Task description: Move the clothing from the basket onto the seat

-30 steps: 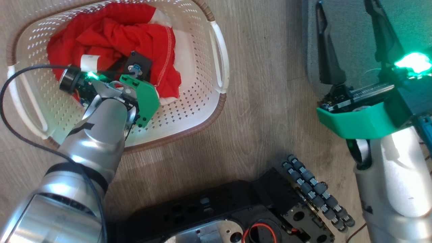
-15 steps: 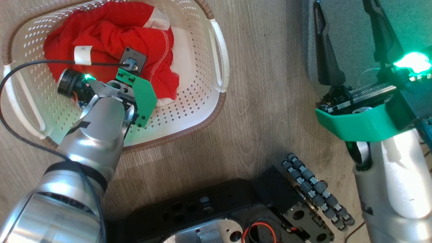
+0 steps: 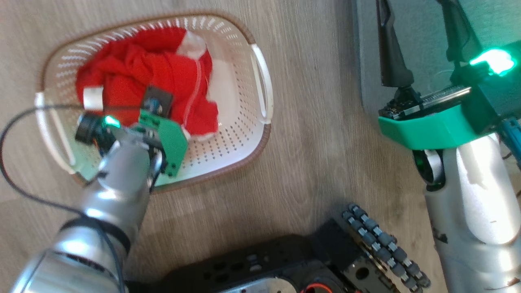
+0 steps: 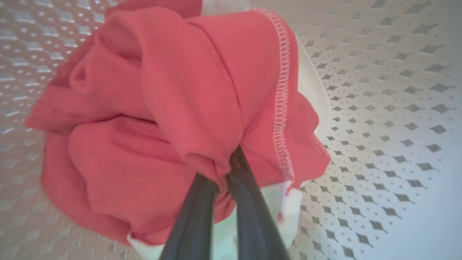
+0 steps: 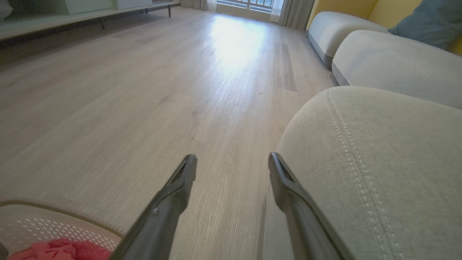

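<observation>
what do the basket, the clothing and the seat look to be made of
The basket: probably moulded plastic, smooth cream, punched with diamond holes. The clothing: soft matte red fabric, creased, with white stitched hem. The seat: upholstery cloth, matte fine weave, pale double seam.

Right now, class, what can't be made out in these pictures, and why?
Head view: fingertips of the left pincer, hidden behind its own wrist.
Left wrist view: how many garments the clothing holds; red folds cover what lies beneath.
Right wrist view: most of the basket, cut off by the bottom edge.
</observation>
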Robot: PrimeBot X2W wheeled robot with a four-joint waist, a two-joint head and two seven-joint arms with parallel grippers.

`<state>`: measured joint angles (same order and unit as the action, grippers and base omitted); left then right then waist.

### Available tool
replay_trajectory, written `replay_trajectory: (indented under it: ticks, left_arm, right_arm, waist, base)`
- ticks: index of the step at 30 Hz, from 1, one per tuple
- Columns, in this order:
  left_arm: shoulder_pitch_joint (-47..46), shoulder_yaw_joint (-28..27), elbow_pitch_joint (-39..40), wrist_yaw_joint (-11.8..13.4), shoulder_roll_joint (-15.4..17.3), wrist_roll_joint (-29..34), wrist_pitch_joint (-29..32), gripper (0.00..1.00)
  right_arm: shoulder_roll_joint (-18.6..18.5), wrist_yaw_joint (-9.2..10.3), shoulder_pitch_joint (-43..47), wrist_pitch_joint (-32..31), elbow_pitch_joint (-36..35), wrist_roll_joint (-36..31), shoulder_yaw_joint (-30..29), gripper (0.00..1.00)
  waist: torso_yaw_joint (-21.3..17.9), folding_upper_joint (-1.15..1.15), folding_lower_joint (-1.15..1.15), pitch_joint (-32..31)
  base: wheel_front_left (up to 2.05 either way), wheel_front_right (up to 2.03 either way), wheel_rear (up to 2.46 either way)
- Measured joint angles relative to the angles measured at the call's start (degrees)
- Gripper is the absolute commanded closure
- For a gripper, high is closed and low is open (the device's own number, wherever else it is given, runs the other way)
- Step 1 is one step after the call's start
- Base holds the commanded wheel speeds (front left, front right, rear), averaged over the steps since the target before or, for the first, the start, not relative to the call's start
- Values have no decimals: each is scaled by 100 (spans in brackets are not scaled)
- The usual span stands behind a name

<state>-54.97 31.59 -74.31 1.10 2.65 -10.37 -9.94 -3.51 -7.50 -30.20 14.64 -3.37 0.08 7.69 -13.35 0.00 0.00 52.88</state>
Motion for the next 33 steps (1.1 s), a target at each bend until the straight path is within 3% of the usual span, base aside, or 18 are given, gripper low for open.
replay_trajectory:
  ticks: [8,17,24,33]
  left_arm:
    - [832,156,123,13,-31,-274,-413,100]
    - [1372,308,1372,392,-57,-550,-434,100]
    - [2432,111,2497,775,-48,-132,-434,100]
    - [3435,-401,4022,867,-30,549,-434,100]
  right_arm:
    - [0,0,55,0,445,-16,-8,0]
    - [-29,0,669,0,754,-9,-126,0]
    - [-33,0,784,0,865,2,-144,0]
    - [-35,0,1237,0,994,51,-165,0]
  waist:
    - [237,0,0,-924]
    - [532,0,0,-2137]
    - [765,0,-1,-2883]
    - [933,0,0,-3599]
  base:
    - [0,0,0]
    - [0,0,0]
    - [0,0,0]
    - [0,0,0]
